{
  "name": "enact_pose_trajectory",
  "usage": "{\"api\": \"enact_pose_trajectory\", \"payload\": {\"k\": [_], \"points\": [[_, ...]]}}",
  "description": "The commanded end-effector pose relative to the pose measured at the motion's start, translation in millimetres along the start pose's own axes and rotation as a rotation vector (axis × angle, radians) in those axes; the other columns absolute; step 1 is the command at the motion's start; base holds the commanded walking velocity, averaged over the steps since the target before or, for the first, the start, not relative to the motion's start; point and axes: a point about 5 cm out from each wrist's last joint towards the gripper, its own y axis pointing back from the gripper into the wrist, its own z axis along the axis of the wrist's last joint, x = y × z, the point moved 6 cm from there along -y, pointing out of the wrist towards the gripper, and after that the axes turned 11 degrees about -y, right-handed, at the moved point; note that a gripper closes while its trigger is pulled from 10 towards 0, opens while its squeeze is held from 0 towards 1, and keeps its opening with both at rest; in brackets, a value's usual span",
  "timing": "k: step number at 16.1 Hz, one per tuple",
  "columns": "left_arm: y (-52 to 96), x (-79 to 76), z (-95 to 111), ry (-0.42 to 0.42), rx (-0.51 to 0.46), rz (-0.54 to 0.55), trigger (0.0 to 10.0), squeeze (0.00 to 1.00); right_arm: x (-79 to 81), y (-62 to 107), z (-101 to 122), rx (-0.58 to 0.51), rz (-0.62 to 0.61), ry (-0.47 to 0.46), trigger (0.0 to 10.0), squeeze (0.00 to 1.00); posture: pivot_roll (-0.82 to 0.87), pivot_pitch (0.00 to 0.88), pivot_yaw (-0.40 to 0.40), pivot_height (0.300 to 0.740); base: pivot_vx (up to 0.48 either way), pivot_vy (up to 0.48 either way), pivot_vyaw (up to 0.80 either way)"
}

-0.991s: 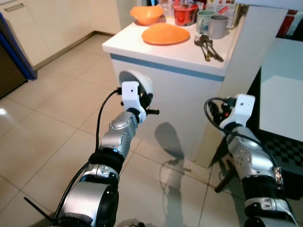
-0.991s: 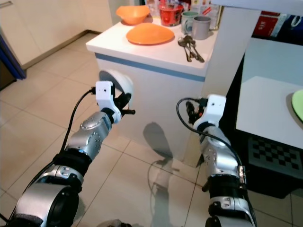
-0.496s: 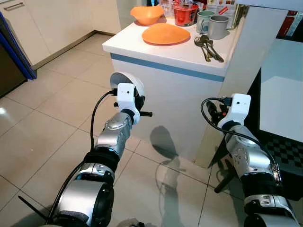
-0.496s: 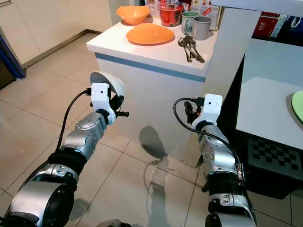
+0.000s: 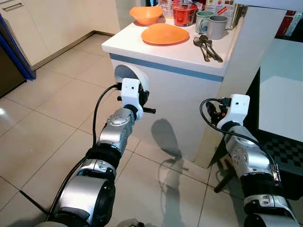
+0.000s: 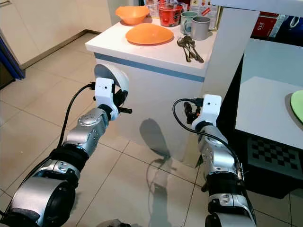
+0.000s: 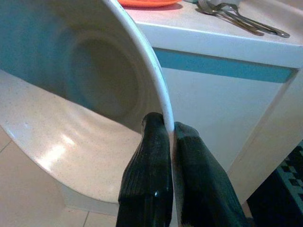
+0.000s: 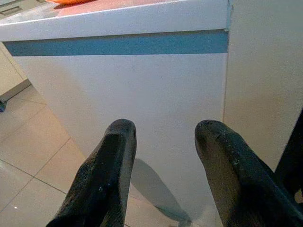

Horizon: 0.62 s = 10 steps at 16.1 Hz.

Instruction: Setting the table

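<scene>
White bowl [image 7: 94, 94], rim pinched by the left gripper [image 7: 170, 130] fingers, hangs below the worktop [image 5: 189, 49] edge; right gripper [image 8: 163, 137] fingers spread, empty.

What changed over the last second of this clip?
The left end effector, clamped on the white bowl, swung out to the left, then back nearer the counter. The right end effector stayed open and empty; the counter's dishes are unmoved.
</scene>
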Motion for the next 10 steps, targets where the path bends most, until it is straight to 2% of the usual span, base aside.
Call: {"api": "enact_pose_trajectory", "payload": {"k": [1,10], "points": [[-2.1,0.5,15.1,-0.031,-0.051,-0.003,0.0,0.0,-0.1,-0.5,-1.8,0.003,-0.001,0.012,10.0,0.0,-0.01,0.0,0.061,0.74,0.0,0.0,0.0],[-2.3,1.1,19.6,-0.055,-0.075,-0.017,0.0,0.0,1.2,-1.5,-1.8,0.002,0.004,0.02,10.0,0.0,-0.01,0.0,0.059,0.74,0.0,0.0,0.0]]}}
